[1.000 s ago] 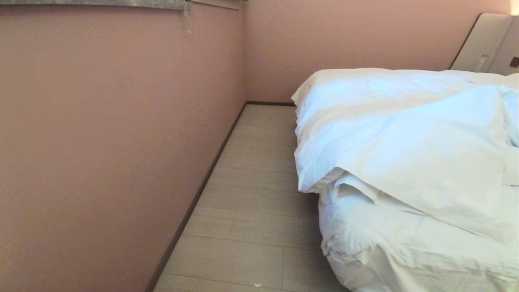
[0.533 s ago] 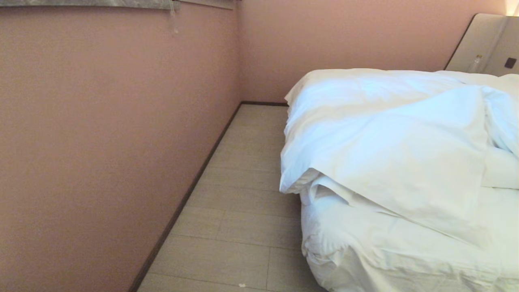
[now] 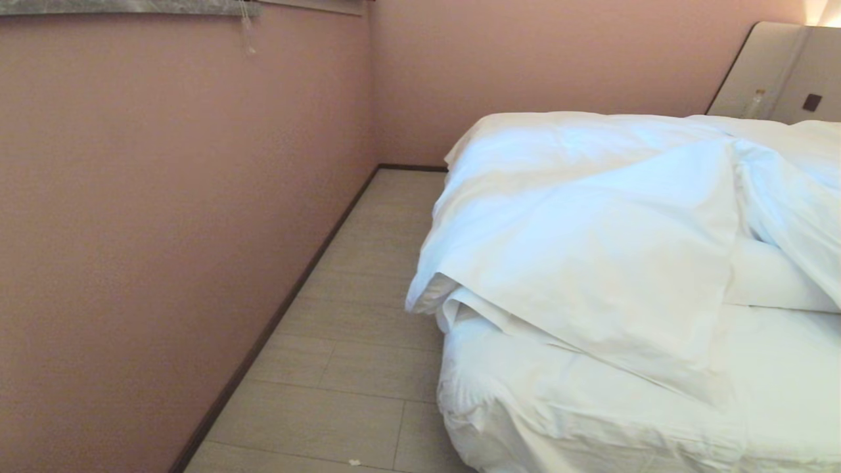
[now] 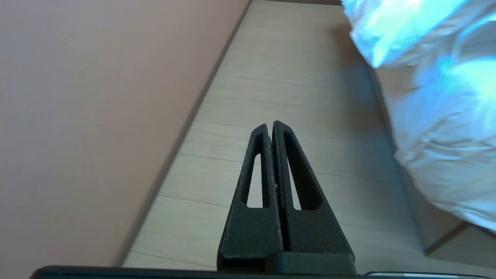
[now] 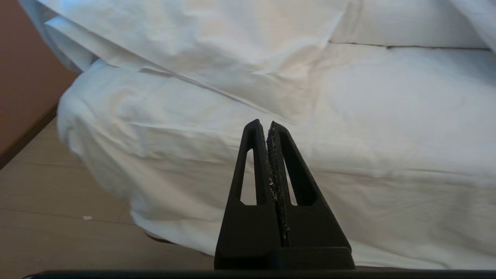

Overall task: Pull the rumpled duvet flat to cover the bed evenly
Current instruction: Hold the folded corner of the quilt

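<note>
Duvet bunched on bed near wall; left tool and right tool closed, empty.

bed cut off at right and bottom edges, headboard mostly out of frame, mattress top only partly hidden under duvet

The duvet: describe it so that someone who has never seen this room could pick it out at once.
Start at the bed that fills the right of the head view, beside the pink wall. On it lies the duvet, a thick, puffy white cover bunched toward the far end, its folded corner overhanging the bed's left edge. The thin, creased sheet below lies flat against the mattress.
</note>
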